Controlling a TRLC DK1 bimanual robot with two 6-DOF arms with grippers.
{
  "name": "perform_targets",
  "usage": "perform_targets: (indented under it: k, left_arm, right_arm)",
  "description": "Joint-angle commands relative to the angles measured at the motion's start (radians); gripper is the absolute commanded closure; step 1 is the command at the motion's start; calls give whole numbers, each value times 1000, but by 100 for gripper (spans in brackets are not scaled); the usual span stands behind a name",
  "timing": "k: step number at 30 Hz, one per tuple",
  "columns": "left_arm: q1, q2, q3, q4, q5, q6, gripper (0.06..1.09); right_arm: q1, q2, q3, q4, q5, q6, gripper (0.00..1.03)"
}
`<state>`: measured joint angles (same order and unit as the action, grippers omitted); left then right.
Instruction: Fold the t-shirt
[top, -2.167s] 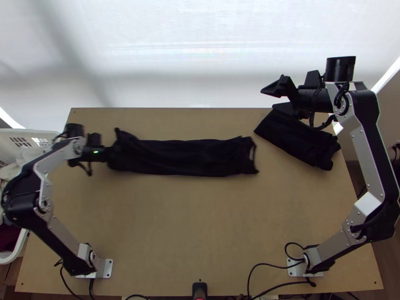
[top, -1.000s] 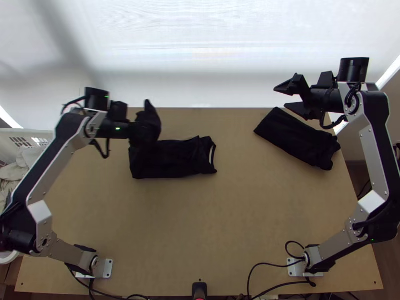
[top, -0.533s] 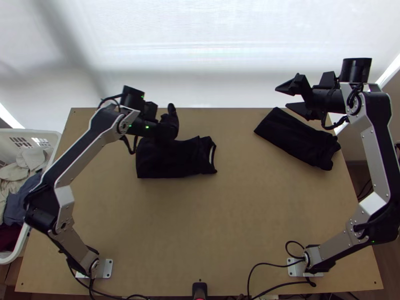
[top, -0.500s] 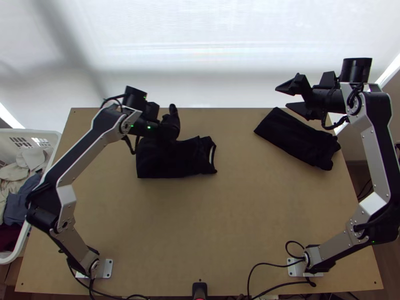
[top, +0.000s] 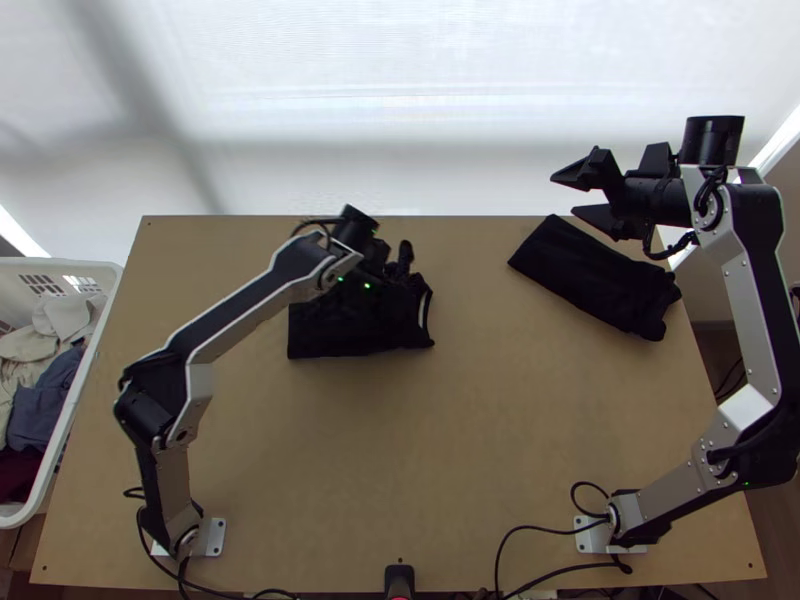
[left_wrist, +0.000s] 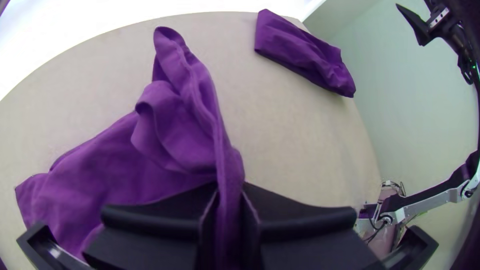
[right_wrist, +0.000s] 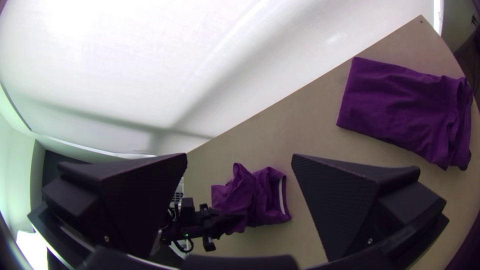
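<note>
In the top view my left gripper (top: 398, 277) is over the collar end of the black t-shirt (top: 335, 328), which lies as a short folded bundle left of the table's middle. The left wrist view shows the left gripper (left_wrist: 230, 200) shut on a bunched edge of the shirt (left_wrist: 115, 160), which looks purple there; a raised fold stands beyond the fingers. My right gripper (top: 565, 195) is held near the table's far right edge, its fingers wide apart. Nothing lies between the fingers of the right gripper (right_wrist: 240, 160) in the right wrist view.
A second folded dark garment (top: 595, 278) lies at the far right of the table (top: 400, 450), just below the right gripper in the top view. A white basket (top: 100, 268) with clothes stands at the left edge. Cables run along the near edge.
My left gripper has moved right with the held end, bringing it over the shirt toward the collar, and the shirt has become shorter. The right gripper moved slightly right, then stayed still.
</note>
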<state>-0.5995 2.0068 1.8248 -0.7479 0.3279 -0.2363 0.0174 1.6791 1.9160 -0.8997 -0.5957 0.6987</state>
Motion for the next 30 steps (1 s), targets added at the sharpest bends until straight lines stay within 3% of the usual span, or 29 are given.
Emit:
perform_targets:
  k: [1, 9, 18, 22, 30]
  left_arm:
    - [-16, 7, 83, 21, -1, -29, 9]
    - [24, -80, 238, 39, -9, -74, 10]
    - [147, -169, 237, -45, -6, -60, 10]
    - [190, -214, 209, -51, -7, -57, 10]
    - [250, -272, 176, -51, -6, -55, 10]
  right_arm:
    - [3, -48, -48, -2, -12, -8, 5]
    - [108, -48, -216, 1, -9, -54, 5]
    - [297, 87, -330, 48, -12, -80, 5]
    - [319, 171, -347, 108, -62, -91, 5]
    - [329, 318, -345, 199, -75, -160, 5]
